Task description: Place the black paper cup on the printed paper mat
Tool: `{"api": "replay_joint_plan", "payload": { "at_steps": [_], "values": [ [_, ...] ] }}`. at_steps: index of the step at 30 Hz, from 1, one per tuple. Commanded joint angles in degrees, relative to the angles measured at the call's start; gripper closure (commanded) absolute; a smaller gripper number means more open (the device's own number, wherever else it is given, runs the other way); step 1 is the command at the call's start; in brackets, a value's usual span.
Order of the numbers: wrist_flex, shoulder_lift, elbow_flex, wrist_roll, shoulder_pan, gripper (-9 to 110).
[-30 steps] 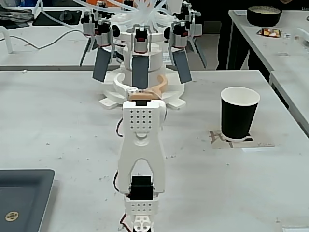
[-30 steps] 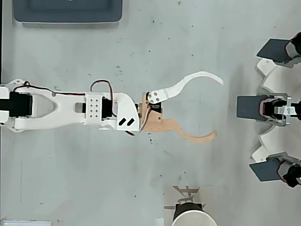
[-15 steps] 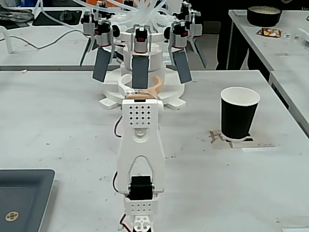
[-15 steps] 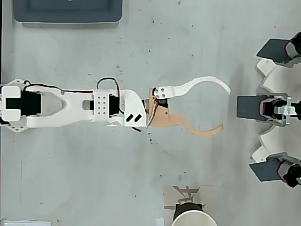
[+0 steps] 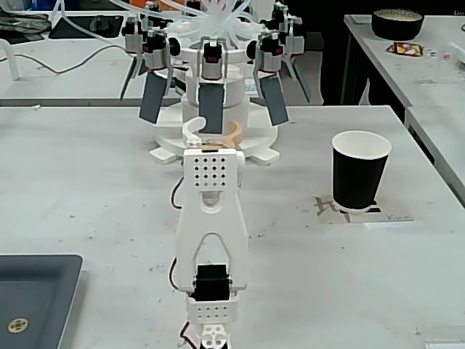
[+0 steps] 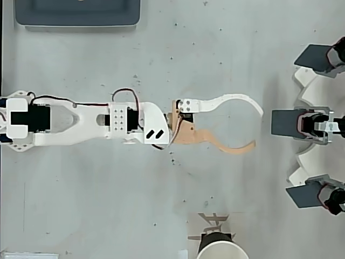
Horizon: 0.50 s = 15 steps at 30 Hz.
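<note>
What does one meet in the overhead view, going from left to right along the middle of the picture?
Arm → end effector, jaws open and empty → dark grey panel of the white device at the right edge.

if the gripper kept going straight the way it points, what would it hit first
Probably the white round stand with dark grey panels: the open gripper points right at it across bare table in the overhead view. Height is unclear.

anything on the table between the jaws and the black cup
Nothing. In the overhead view, only bare, speckled table lies between the open gripper and the black cup, which stands on the printed mat at the bottom edge.
</note>
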Motion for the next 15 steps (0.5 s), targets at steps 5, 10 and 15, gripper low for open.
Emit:
{"api": "replay_joint_plan", "payload": {
  "at_steps": [5, 10, 15],
  "values": [
    [-0.97, 0.79, -2.72, -0.44, -0.26, 90],
    [-1.05, 0.79, -2.72, -0.44, -0.18, 89],
    [-1.23, 0.79, -2.72, -0.44, -0.18, 90]
  ]
}}
